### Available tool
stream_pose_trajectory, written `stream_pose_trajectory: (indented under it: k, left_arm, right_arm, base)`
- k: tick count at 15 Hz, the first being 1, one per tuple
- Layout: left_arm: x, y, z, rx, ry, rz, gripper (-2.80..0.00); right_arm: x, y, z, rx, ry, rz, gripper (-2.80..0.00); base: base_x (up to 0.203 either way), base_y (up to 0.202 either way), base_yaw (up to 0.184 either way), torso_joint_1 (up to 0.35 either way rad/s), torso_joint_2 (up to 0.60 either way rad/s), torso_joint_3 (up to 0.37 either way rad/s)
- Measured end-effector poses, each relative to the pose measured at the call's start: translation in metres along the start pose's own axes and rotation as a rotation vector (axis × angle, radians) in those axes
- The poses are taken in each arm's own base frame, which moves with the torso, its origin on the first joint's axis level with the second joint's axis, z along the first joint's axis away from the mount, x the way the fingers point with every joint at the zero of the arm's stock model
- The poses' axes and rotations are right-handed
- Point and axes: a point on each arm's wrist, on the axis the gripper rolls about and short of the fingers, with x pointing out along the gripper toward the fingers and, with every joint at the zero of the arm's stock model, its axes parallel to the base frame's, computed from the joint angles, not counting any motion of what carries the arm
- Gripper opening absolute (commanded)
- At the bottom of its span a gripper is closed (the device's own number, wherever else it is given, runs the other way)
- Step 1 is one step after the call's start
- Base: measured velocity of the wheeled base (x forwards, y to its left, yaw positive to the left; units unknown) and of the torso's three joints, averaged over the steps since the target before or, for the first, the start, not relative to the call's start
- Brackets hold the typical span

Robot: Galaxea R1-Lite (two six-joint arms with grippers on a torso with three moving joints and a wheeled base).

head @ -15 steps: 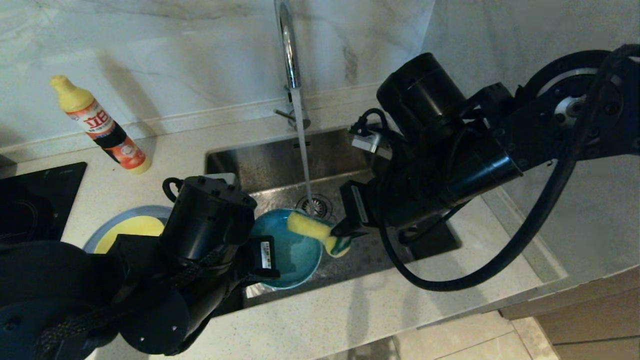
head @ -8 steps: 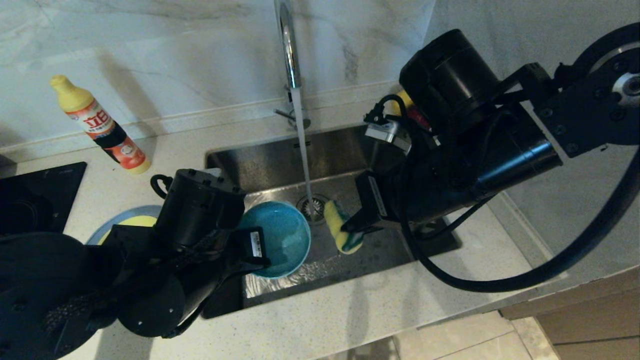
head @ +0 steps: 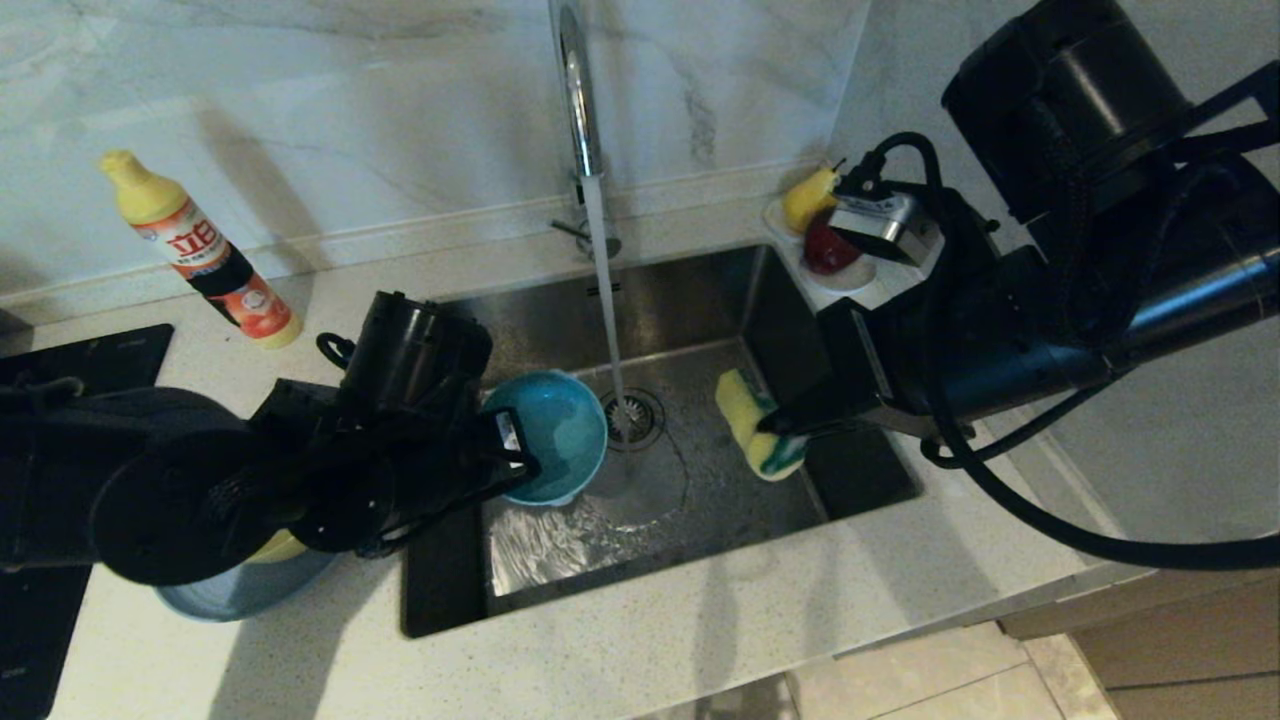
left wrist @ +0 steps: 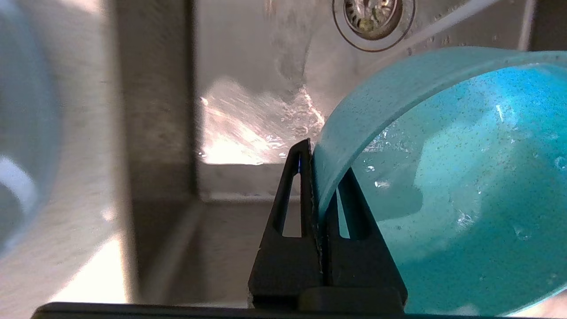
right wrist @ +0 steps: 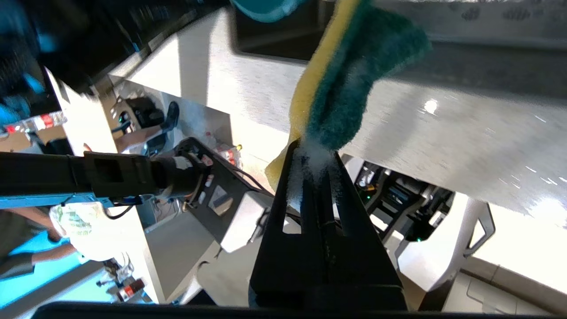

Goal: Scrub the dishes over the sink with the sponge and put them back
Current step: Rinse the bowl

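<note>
My left gripper (head: 515, 465) is shut on the rim of the teal-blue bowl (head: 550, 440) and holds it tilted over the left part of the sink (head: 700, 290). In the left wrist view its fingers (left wrist: 301, 186) pinch the wet bowl (left wrist: 443, 177) wall, one inside and one outside. The right gripper (head: 780, 425) is shut on the sponge (head: 757, 425) over the sink's right side, apart from the bowl. Foam sits at the right gripper (right wrist: 312, 153) tips where it holds the sponge (right wrist: 345, 75). The grey-blue plate (head: 240, 590) with the yellow bowl (head: 280, 547) lies under my left arm, mostly hidden.
Water runs from the chrome faucet (head: 575, 90) onto the drain strainer (head: 635, 412). A detergent bottle (head: 200, 250) stands on the counter at the back left. A small white dish with fruit (head: 825, 250) sits at the sink's back right corner. A black cooktop (head: 60, 390) is at far left.
The right gripper has drawn the sponge off the bowl and away to the right. The left arm has moved back, carrying the bowl toward the sink's faucet side and slightly left.
</note>
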Motion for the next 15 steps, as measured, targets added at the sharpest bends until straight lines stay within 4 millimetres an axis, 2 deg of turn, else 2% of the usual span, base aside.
stream_pose_trajectory:
  k: [3,8,15]
  left_arm:
    - [0.022,-0.006,0.012,-0.089,0.092,-0.009,-2.80]
    - [0.055,-0.015,0.044,-0.257,0.207,-0.016,-2.80]
    - [0.102,-0.019,0.063,-0.399,0.318,-0.028,-2.80]
  right_arm:
    - [-0.007,-0.011,-0.004,0.016,-0.024,-0.013,-2.80]
    - [-0.016,-0.024,-0.011,0.016,-0.104,0.015,-2.80]
    - [-0.032,-0.033,-0.019,0.033,-0.103,0.051,-2.80]
  base:
    - [0.000,0.000,0.000,0.000,0.00,0.000]
    - [0.000,0.000,0.000,0.000,0.00,0.000]
    - [0.000,0.000,0.000,0.000,0.00,0.000]
